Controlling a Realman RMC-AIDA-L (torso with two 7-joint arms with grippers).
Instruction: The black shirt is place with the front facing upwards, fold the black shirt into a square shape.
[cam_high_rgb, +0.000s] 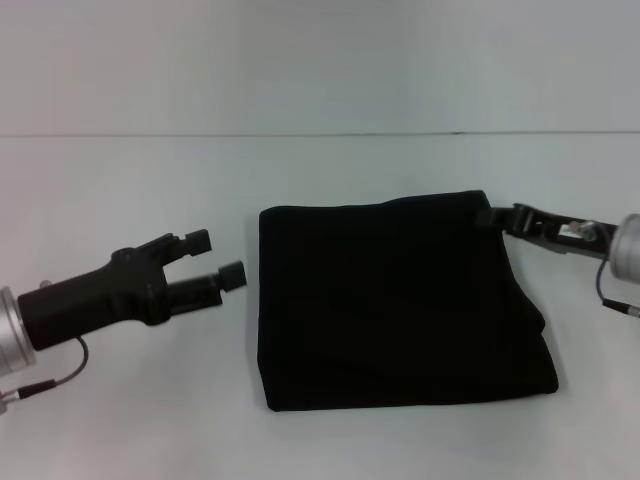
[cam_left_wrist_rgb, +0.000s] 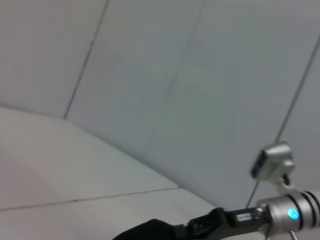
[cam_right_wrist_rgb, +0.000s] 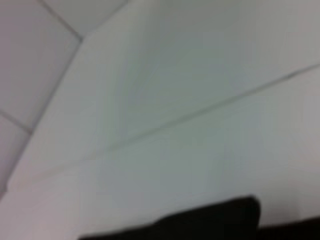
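The black shirt (cam_high_rgb: 395, 300) lies folded into a rough square in the middle of the white table. Its chest letters and neck label are hidden. My left gripper (cam_high_rgb: 215, 258) is open and empty, held just left of the shirt's left edge, apart from it. My right gripper (cam_high_rgb: 492, 215) is at the shirt's far right corner, right against the cloth. The left wrist view shows the right gripper (cam_left_wrist_rgb: 200, 229) next to a bit of the shirt (cam_left_wrist_rgb: 145, 231). The right wrist view shows only an edge of the shirt (cam_right_wrist_rgb: 200, 222).
The white table (cam_high_rgb: 120, 190) spreads on all sides of the shirt, with a pale wall (cam_high_rgb: 320, 60) behind its far edge. A cable (cam_high_rgb: 55, 375) hangs from my left wrist near the table's left front.
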